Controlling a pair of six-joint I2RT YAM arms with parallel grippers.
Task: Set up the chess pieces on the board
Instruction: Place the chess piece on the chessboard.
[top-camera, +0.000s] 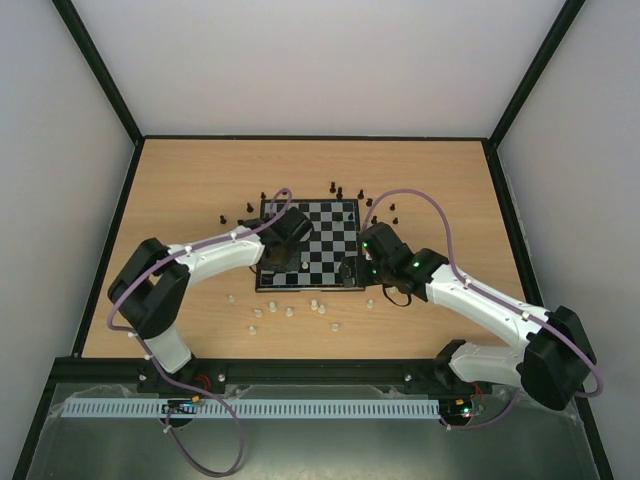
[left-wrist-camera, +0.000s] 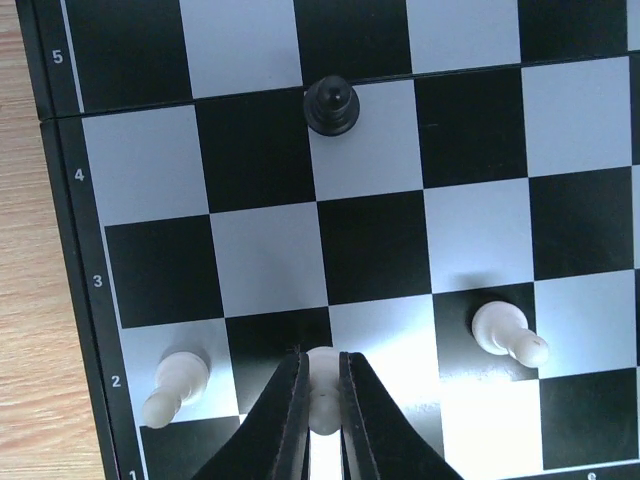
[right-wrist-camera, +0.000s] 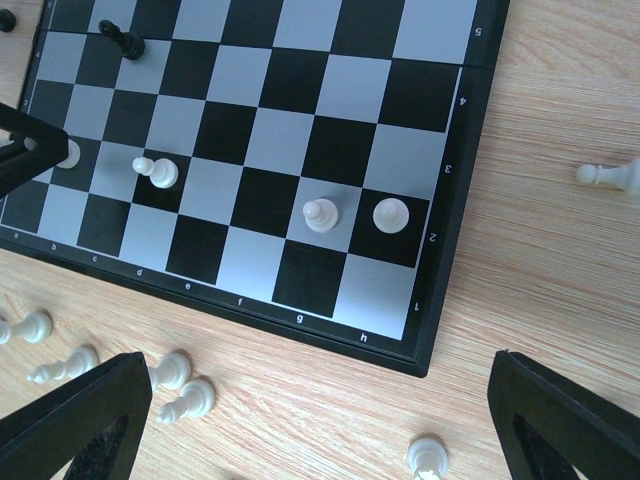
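A: Left fingers?
B: Left fingers (left-wrist-camera: 297, 380) are pressed together on a small cream-white pawn (left-wrist-camera: 322, 375), pinching it by the sides. They're low over row 2 of the small black-and-silver chequered chessboard (left-wrist-camera: 260, 150), near the numbered edge. From this angle the pawn straddles the line between a dark and a light square. Can't tell which one it's over, or whether its base touches.
A: Right?
B: Right fingers (right-wrist-camera: 115, 390) are spread wide, holding nothing. They hang over the board's near right corner, with the lettered edge and the light wooden bench (right-wrist-camera: 560, 250) between them.
A: What's on the board?
B: Two upright cream-white pawns (right-wrist-camera: 320, 215) side by side on g2 and h2. One cream-white piece (left-wrist-camera: 508, 335) on the dark square to the right of the left fingers. Another cream-white piece (left-wrist-camera: 175, 385) on the light square by the "2" label. Both look tipped, but that could be the lens. One black pawn (left-wrist-camera: 331, 105) on a light row-4 square, right at the fold line.
A: Off the board?
B: Loose cream-white pieces (top-camera: 290, 311) are scattered on the bench just past the board's near edge, some lying over. Loose black pieces (top-camera: 340, 192) are strung along the far edge and its corners. Board sits mid-bench.
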